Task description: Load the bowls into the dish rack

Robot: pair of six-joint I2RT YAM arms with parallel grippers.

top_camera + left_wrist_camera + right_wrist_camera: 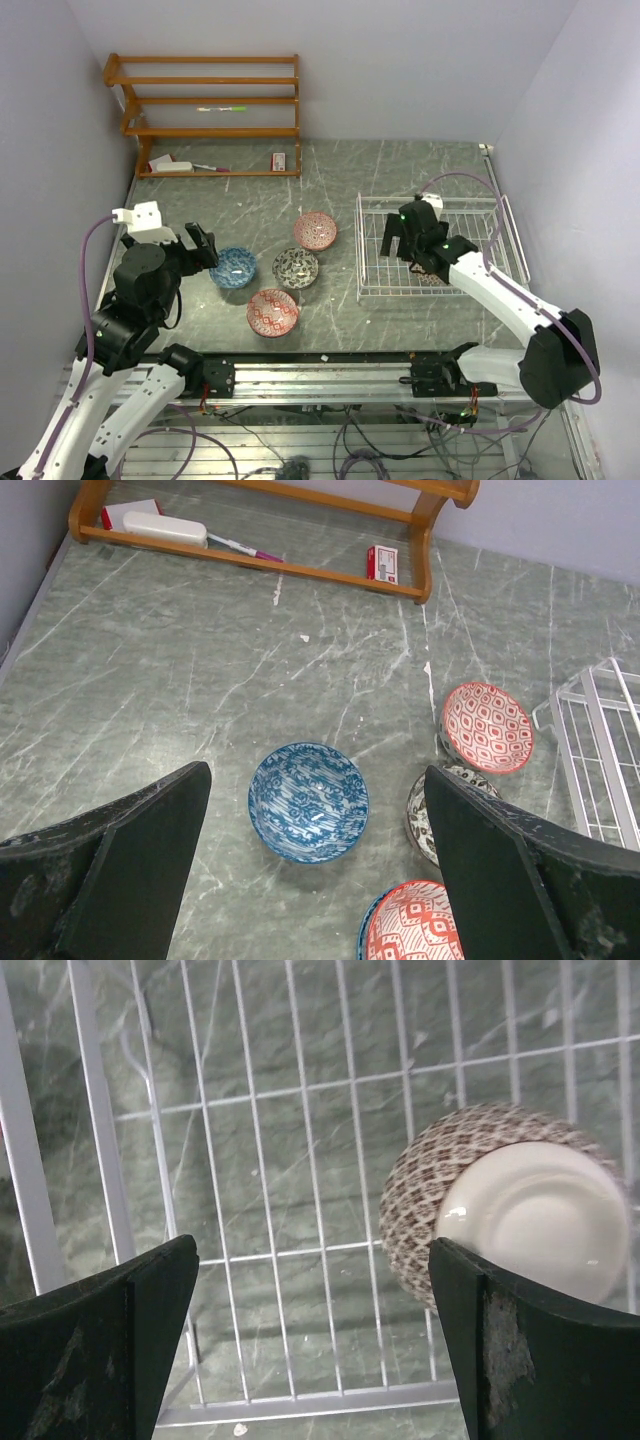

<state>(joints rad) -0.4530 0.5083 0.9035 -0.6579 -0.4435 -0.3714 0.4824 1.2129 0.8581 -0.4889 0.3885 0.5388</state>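
Observation:
Four bowls stand on the table: blue [233, 267], black-and-white [296, 268], pink [315, 231] and red [273, 312]. My left gripper [203, 245] is open and empty, hovering just left of and above the blue bowl [308, 802], apart from it. The white wire dish rack [500, 205] stands at the right. My right gripper [403, 235] is open and empty over the rack's left part. The beige-brown bowl [510, 1210] lies upside down on the rack's bars [300, 1260], beside my right finger; my arm mostly hides it in the top view.
The orange wooden shelf [210, 110] stands against the back wall with small items on it. In the left wrist view the pink bowl [487, 727], black-and-white bowl [422, 815] and red bowl [415, 925] cluster right of the blue one, with the rack's corner [600, 750] beyond.

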